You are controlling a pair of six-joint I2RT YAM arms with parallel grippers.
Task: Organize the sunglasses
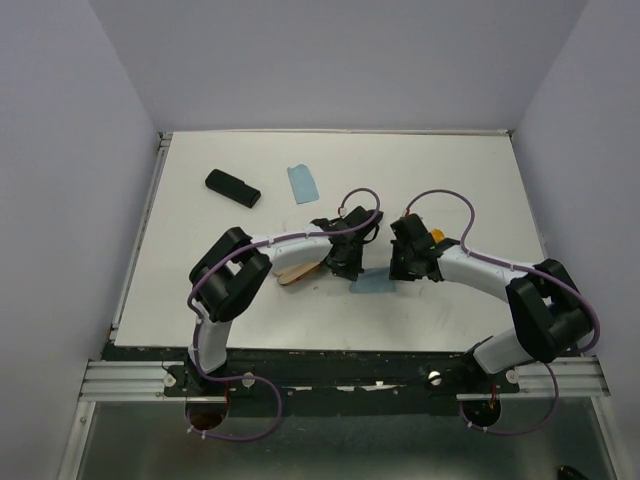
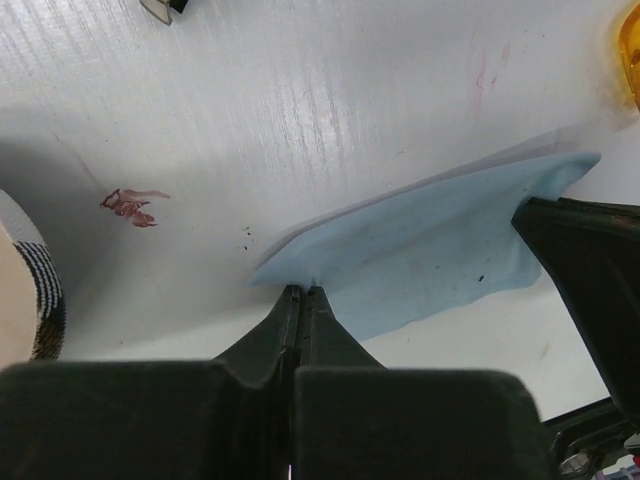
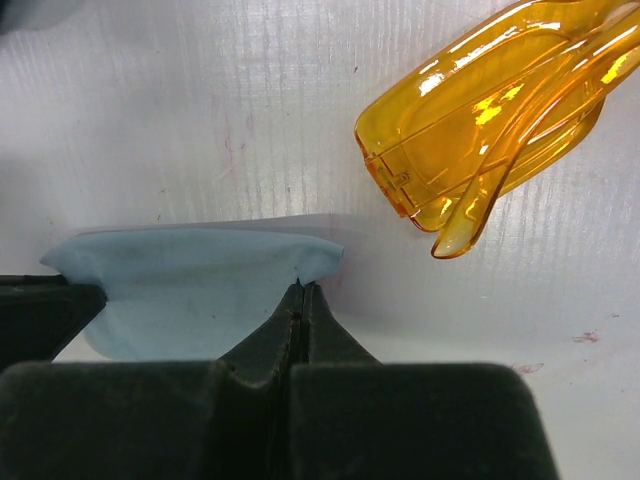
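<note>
So right now I've got the blue cloth (image 2: 430, 250) by two ends. My left gripper (image 2: 303, 292) has its jaws pressed together on one corner, and my right gripper (image 3: 303, 290) is pinching the opposite edge the same way. The cloth hangs slack between them, low over the table (image 1: 450, 170).

The orange sunglasses (image 3: 480, 120) lie folded on the table just beyond the cloth on my right gripper's side, near it but not touching.

What worries me:
- Both pinches only have a thin bit of fabric. If one arm pulls harder than the other, I reckon the cloth slips out of a jaw.
- The glasses are close to my right gripper, so a careless swing could knock them off across the table.
- The plaid case (image 1: 298, 271) is tucked half under my left arm, on the near-left side of the cloth. Dragging the cloth that way could snag it.

Headcount:
- Two blue cloths: the one I'm holding, and a second blue cloth (image 1: 303, 183) farther back and to the left of it.
- Two cases: the plaid one, and a black case (image 1: 232, 187) well beyond the held cloth at far left.
- Two pairs of sunglasses: the orange one, and a dark one behind my left gripper. I can't find any other pair in these views.
</note>
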